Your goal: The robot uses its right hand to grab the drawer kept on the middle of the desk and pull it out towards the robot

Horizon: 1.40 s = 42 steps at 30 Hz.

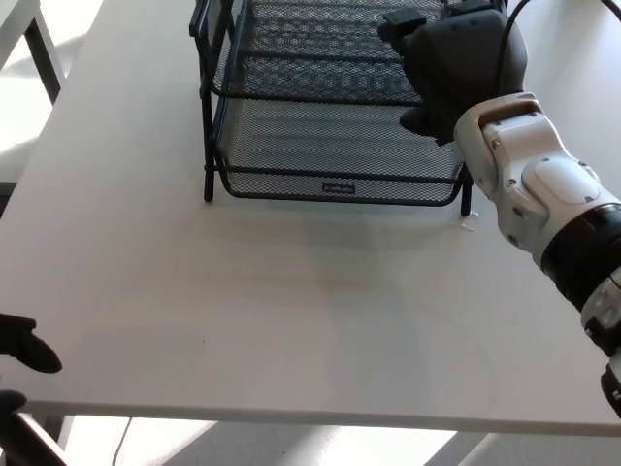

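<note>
Head view: right hand (456,68) hangs over the drawer's (335,146) far right side, holding nothing; fingers apart as far as visible. Drawer sits mid-desk (291,291), far side. Step: reaching. Next: drop onto the near rim, clamp, pull nearward.

Black right hand (456,68) of blocky, matte casing, with thick squared-off fingers (403,21). Behind the fingers, a white wrist shell (519,160) in rounded glossy segments, dotted with small dark screws. Farther back from the fingers, a black ribbed forearm section (587,262). Thin black cable (511,12) looping above the knuckles. At the lower left edge, a black rounded part of the left hand (24,348).
</note>
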Tool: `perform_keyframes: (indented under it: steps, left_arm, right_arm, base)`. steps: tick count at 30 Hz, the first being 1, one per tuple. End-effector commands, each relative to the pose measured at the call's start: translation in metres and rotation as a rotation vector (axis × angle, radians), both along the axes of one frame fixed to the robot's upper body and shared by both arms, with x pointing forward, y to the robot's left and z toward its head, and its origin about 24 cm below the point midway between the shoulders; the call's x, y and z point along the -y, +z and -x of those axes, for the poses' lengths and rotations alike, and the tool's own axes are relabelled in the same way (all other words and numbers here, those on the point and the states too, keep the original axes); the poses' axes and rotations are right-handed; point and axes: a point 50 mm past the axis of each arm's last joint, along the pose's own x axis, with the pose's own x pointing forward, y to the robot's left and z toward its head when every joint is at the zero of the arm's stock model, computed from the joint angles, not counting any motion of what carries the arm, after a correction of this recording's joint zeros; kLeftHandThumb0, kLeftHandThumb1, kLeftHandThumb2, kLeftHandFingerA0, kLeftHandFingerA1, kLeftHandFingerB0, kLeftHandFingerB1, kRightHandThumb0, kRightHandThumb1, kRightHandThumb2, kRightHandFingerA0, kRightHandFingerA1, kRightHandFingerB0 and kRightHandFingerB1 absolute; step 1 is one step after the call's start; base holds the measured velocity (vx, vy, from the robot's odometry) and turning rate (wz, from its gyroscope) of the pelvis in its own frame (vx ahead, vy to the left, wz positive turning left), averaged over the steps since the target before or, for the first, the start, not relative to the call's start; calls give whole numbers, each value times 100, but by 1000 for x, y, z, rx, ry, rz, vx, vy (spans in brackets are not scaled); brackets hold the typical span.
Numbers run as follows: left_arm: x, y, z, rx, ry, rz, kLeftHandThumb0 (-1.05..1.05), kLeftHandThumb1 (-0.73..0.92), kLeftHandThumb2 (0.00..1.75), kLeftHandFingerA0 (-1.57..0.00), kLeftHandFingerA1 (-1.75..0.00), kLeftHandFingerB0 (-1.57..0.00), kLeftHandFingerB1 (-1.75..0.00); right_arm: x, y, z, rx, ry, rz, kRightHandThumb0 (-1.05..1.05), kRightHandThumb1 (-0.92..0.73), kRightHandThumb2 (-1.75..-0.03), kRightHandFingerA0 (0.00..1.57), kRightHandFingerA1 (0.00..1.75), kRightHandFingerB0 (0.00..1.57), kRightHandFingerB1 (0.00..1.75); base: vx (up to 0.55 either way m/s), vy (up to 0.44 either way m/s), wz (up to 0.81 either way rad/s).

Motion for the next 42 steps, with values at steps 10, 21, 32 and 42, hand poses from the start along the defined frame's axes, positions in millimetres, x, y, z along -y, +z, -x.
perform_keyframes:
  steps: [10, 21, 32, 42]
  left_arm:
    - [0, 5, -3, -4, -32, -27, -30, 56, 57, -81, -92, -82, -63]
    - [-1, 7, -4, 5, -37, -30, -30, 55, 57, -84, -96, -83, -64]
    - [-2, 5, -2, 4, -40, -40, -29, 54, 57, -83, -92, -83, -62]
    - [-3, 4, -1, -6, -25, -35, -30, 54, 57, -82, -95, -83, -62]
  right_arm:
    - [9, -4, 1, 95, 68, 31, -46, -58, -58, 93, 157, 89, 58]
    - [12, -7, 2, 113, 79, 2, -43, -57, -57, 99, 154, 92, 59]
    - [18, -18, 18, 164, 128, -2, -44, -53, -56, 95, 155, 95, 57]
    - [30, -20, 67, 263, 245, -6, -42, -51, -60, 96, 162, 96, 63]
  base:
    - [0, 0, 0]
    - [0, 0, 0]
    - [0, 0, 0]
    - [0, 0, 0]
